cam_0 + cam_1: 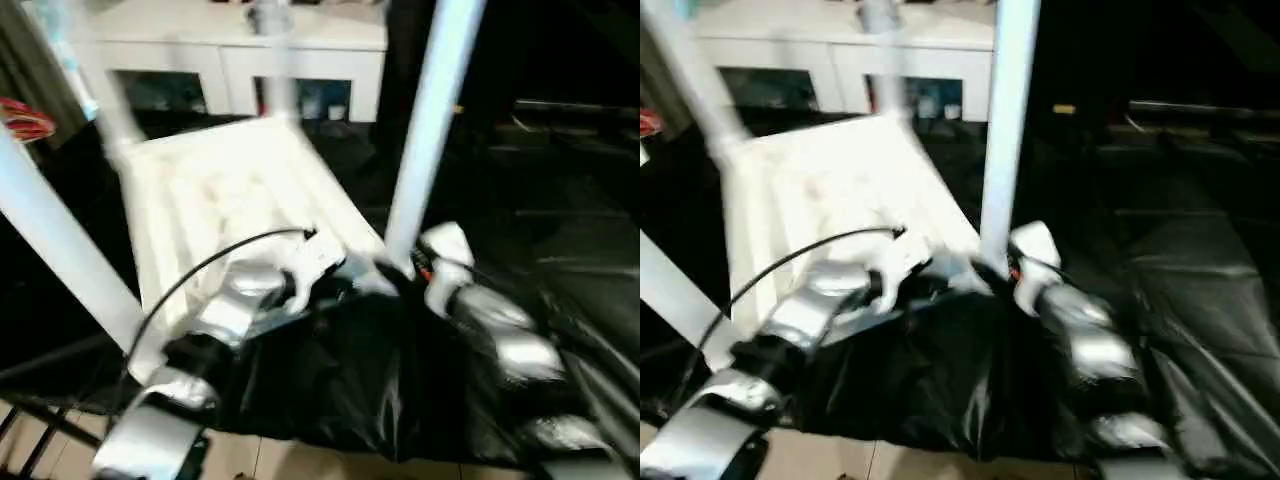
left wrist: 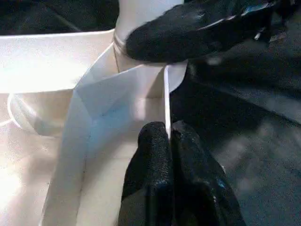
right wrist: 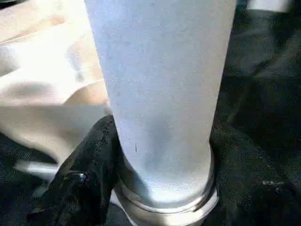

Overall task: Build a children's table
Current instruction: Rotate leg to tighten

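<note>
Children's table top (image 1: 225, 190) lies upside down on black sheeting (image 1: 350, 390), ribbed underside up, w/ legs standing up out of its corner sockets. Near-right leg (image 1: 432, 120) rises straight up from the corner closest to the two grippers. Another leg (image 1: 55, 245) slants up at the left side of the top. Two more at the far corners: far-left leg (image 1: 95, 75), far-right leg (image 1: 270, 45), both blurred.

Left gripper (image 2: 169, 141): fingers pinched tight together on the thin upright edge wall (image 2: 166, 101) of the table top, right beside the near-right corner socket (image 2: 150, 70). The wall sits between the two black fingertips (image 2: 153, 146); no gap visible. Silver left forearm (image 1: 235, 300) reaches in from the lower left, black cable (image 1: 200, 265) looping over it.

Right gripper (image 3: 162, 165): fingers partly open, one on each side of the near-right leg's base, just above the ring where the leg meets the socket. Left-side finger (image 3: 87, 169) lies against the tube; the other finger (image 3: 240, 174) is close on the opposite side, contact there hard to tell. In the left wrist view the same gripper's black finger (image 2: 188, 28) wraps across the front of the leg at the socket top. Right forearm (image 1: 495, 335) comes in from the lower right.

Behind the table top: white cabinet (image 1: 240, 55) w/ glass-fronted compartments. Light floor (image 1: 300, 462) shows at the near edge of the sheeting.
</note>
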Controlling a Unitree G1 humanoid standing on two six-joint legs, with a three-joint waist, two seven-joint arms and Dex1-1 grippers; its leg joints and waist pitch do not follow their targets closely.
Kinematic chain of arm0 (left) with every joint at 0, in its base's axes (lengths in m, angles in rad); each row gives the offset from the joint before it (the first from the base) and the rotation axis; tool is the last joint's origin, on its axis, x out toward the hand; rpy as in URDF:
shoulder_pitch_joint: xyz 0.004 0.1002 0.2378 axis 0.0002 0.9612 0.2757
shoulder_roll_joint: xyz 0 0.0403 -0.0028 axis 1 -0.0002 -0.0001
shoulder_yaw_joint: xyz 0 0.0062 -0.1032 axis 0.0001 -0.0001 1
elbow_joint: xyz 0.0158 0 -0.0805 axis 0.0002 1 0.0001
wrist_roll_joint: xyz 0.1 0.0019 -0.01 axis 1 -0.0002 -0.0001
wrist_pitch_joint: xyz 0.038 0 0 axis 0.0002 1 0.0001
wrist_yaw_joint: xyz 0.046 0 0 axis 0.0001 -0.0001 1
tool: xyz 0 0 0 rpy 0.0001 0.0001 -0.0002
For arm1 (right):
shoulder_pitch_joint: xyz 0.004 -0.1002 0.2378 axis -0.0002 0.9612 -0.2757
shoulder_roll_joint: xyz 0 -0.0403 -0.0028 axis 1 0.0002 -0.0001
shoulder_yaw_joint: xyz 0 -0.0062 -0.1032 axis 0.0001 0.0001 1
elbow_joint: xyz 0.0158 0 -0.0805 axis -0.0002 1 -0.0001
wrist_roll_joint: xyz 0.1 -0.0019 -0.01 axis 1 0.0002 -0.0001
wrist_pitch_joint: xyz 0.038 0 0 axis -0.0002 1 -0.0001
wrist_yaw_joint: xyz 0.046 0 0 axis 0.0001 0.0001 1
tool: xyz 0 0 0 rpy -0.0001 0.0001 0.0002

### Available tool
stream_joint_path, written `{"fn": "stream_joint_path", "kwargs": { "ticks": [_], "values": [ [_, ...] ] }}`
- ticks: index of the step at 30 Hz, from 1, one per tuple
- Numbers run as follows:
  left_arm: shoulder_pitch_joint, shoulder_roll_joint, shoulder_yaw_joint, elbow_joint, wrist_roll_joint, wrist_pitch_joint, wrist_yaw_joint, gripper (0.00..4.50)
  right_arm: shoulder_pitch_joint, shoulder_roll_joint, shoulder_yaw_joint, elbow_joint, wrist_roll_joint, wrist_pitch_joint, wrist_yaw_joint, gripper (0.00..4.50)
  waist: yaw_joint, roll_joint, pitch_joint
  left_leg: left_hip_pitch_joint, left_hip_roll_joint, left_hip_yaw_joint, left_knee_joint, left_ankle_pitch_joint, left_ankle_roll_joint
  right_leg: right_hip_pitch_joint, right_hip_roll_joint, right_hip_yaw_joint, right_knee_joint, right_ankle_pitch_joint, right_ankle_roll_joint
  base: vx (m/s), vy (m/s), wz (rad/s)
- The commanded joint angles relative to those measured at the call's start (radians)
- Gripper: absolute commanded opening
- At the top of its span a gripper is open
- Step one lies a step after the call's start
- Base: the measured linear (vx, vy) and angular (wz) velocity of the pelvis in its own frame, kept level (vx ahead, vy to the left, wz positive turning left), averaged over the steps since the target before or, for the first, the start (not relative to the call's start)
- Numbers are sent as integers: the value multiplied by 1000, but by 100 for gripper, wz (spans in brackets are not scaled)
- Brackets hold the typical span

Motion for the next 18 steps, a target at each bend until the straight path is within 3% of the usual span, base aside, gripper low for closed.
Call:
{"fn": "stream_joint_path", "kwargs": {
  "ticks": [1,3,8,12,16,18],
  "values": [
    [-23,-80,-13,-36,-48,-34,-3,0,-6,58,62,32,-32,-20,1,296,2,-15,-55,8,18,-13,-76,-256,35,35,-44,28,-78,-366,-183,0,0,0],
    [-17,-76,-18,-44,-55,-40,-26,0,-11,49,54,24,-32,-39,-2,317,2,-14,-61,3,16,-11,-71,-216,53,43,-42,28,-67,-270,-207,0,0,0],
    [-10,-61,-22,-53,-68,-58,-80,0,4,0,49,-7,-19,-46,73,365,8,-9,-63,3,17,-7,-65,-167,88,48,-40,28,-56,-173,-247,0,0,0],
    [-2,-28,-33,-64,-87,-86,-169,0,34,-76,56,-50,8,-59,210,390,23,-14,-63,5,19,-5,-62,-158,109,50,-42,30,-55,-169,-252,0,0,0],
    [5,-5,-38,-76,-94,-106,-210,0,57,-121,76,-81,26,-60,318,390,27,-9,-60,5,22,-6,-66,-185,102,47,-44,29,-59,-211,-247,0,0,0],
    [8,6,-38,-84,-101,-106,-233,0,71,-149,89,-102,32,-59,374,390,28,-14,-59,5,22,-6,-67,-203,95,50,-43,28,-61,-234,-237,0,0,0]
  ]
}}
